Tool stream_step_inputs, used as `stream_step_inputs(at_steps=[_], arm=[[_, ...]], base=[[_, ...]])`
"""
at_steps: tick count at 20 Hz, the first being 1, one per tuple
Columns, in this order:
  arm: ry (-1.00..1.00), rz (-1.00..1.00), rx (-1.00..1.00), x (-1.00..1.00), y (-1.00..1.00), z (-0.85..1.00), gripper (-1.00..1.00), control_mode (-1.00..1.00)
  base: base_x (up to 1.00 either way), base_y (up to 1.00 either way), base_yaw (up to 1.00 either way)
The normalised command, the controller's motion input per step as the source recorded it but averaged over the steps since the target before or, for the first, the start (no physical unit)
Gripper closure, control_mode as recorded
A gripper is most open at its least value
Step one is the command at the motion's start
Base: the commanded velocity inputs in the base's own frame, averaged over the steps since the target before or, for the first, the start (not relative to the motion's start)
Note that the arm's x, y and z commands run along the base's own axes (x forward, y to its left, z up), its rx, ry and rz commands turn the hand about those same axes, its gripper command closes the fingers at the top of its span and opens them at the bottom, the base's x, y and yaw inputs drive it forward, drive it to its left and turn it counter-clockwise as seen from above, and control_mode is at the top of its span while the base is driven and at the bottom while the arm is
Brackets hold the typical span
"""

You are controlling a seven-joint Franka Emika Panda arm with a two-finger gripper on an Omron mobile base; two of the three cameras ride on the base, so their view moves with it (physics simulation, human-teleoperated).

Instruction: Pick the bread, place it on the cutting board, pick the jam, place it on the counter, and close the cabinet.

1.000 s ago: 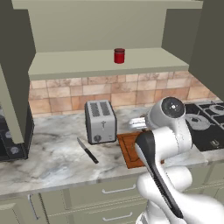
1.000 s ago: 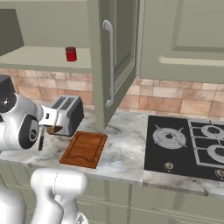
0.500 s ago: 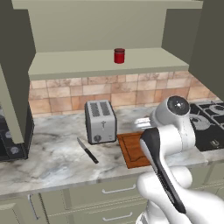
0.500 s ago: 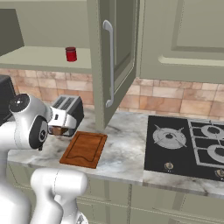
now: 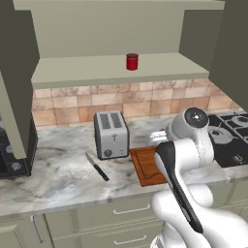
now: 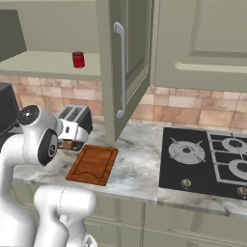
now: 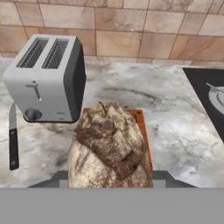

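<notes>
no readable text, labels or numbers on anything.

Kitchen: toaster (image 5: 112, 134), stovetop (image 6: 205, 161), counter (image 5: 58, 174).

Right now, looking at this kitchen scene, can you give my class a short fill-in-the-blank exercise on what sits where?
1. The gripper is shut on the ____.
2. The red jam jar stands on the shelf of the open ____.
3. On the counter, a knife lies in front of the ____.
4. The cutting board lies between the toaster and the ____.

Missing words: bread; cabinet; toaster; stovetop
</notes>
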Motion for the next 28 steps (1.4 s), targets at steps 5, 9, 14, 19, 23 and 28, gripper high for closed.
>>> stream_step_inputs(at_steps=[5, 9, 14, 19, 23, 28], arm=[[-0.22, 0.02, 0.0, 0.04, -0.08, -0.57, 1.0, -1.0], [-0.24, 0.02, 0.0, 0.11, -0.04, -0.6, 1.0, -1.0], [-0.23, 0.01, 0.0, 0.12, -0.04, -0.62, 1.0, -1.0], [-0.17, 0.01, 0.0, 0.03, -0.07, -0.6, 1.0, -1.0], [-0.12, 0.0, 0.0, 0.0, -0.05, -0.56, 1.0, -1.0], [-0.13, 0.0, 0.0, 0.0, -0.07, -0.64, 1.0, -1.0]], base=[[0.0, 0.0, 0.0], [0.0, 0.0, 0.0], [0.0, 0.0, 0.0], [0.0, 0.0, 0.0], [0.0, 0.0, 0.0], [0.0, 0.0, 0.0]])
